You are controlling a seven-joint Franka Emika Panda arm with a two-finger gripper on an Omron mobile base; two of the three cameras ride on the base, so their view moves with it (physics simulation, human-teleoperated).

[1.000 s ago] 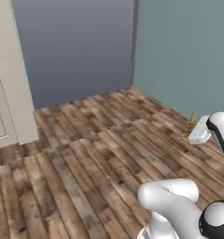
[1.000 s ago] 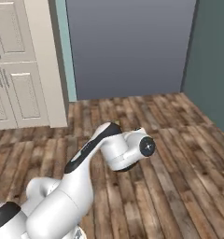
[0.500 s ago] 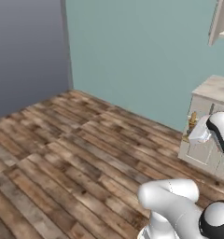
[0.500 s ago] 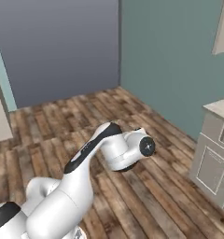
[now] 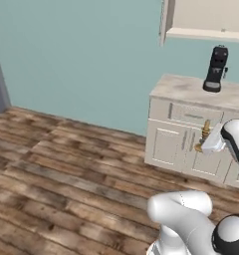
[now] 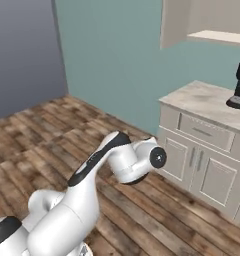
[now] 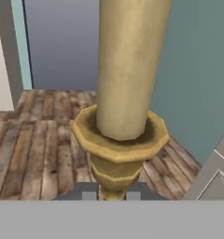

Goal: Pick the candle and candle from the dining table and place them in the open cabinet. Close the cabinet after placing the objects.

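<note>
Carrying candle [image 7: 125, 70] toward open cabinet [image 5: 206, 20] | tool [image 7: 111, 195] pinching its brass stem | keep it upright, approach shelf slowly

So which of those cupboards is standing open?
The wall cupboard above the marble counter, door swung out, shelf showing. The low cream cupboards are shut.

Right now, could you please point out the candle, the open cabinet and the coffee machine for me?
candle [image 7: 128, 70]: hand view, on its pale wax shaft.
cabinet [image 5: 164, 22]: left base view, on its open door's edge.
coffee machine [image 5: 215, 68]: left base view, on its dark body.
</note>
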